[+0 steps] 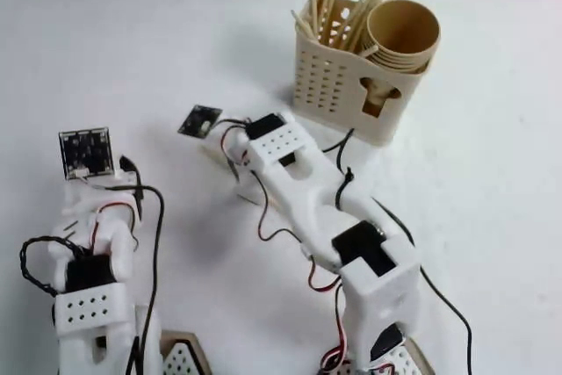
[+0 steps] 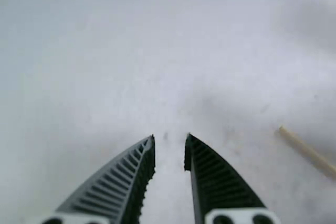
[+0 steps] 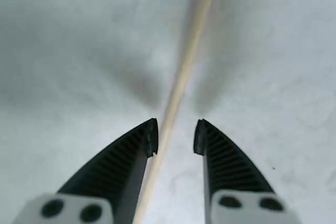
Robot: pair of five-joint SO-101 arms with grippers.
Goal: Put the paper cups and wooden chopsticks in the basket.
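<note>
The left arm (image 1: 88, 305) and right arm (image 1: 325, 208) are white plastic shells with black servo blocks set in, and flat plates dotted with small holes. Thin black and red cables (image 1: 161, 217) loop along them. Each wrist bears a dark square board (image 1: 86, 153). The left claw (image 2: 169, 153) and right claw (image 3: 176, 137) have dark, ribbed, pointed fingers (image 2: 126, 182) on white mounts with screw holes.

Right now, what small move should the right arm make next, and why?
Probably close the right gripper. Its jaws stand open with a wooden chopstick running between them on the table, nearer one jaw, so a squeeze should catch it before the lift to the basket.
</note>
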